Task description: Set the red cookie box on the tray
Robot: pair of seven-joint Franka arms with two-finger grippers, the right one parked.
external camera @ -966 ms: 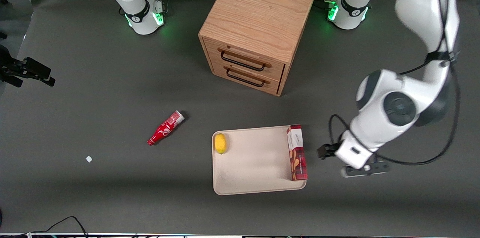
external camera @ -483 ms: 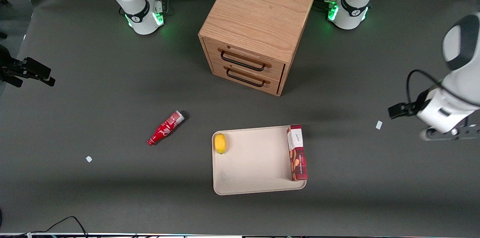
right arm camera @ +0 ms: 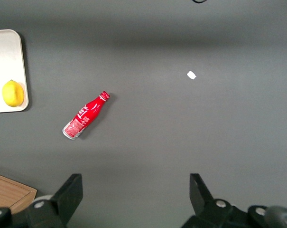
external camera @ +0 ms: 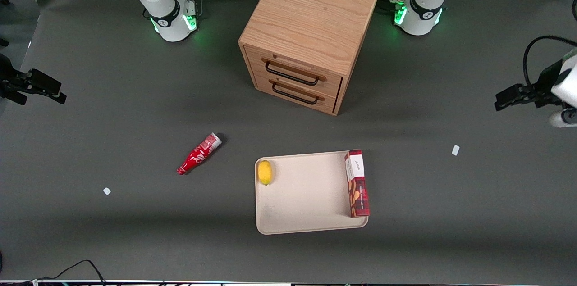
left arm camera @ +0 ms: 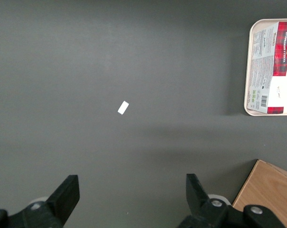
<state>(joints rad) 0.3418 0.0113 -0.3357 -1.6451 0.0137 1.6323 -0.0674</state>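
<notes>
red cookie box (external camera: 357,183) lies flat on the tray (external camera: 306,200), along the tray edge at the working arm's end, long side parallel to that rim, white end panel pointing toward the cabinet (external camera: 306,38). the left wrist view shows the box (left arm camera: 271,66) inside the tray rim (left arm camera: 247,71).

lemon (external camera: 265,172) also on the tray, at the edge toward the parked arm's end, well apart from the box.

gripper (external camera: 511,99) is well apart from the tray, out at the working arm's end of the table, farther from the front camera than the tray. fingers (left arm camera: 67,194) spread wide, nothing between them, only bare table mat below.

small white scrap (external camera: 455,150) on the mat between tray and gripper. red bottle (external camera: 199,154) lies on its side, off the tray toward the parked arm's end.
</notes>
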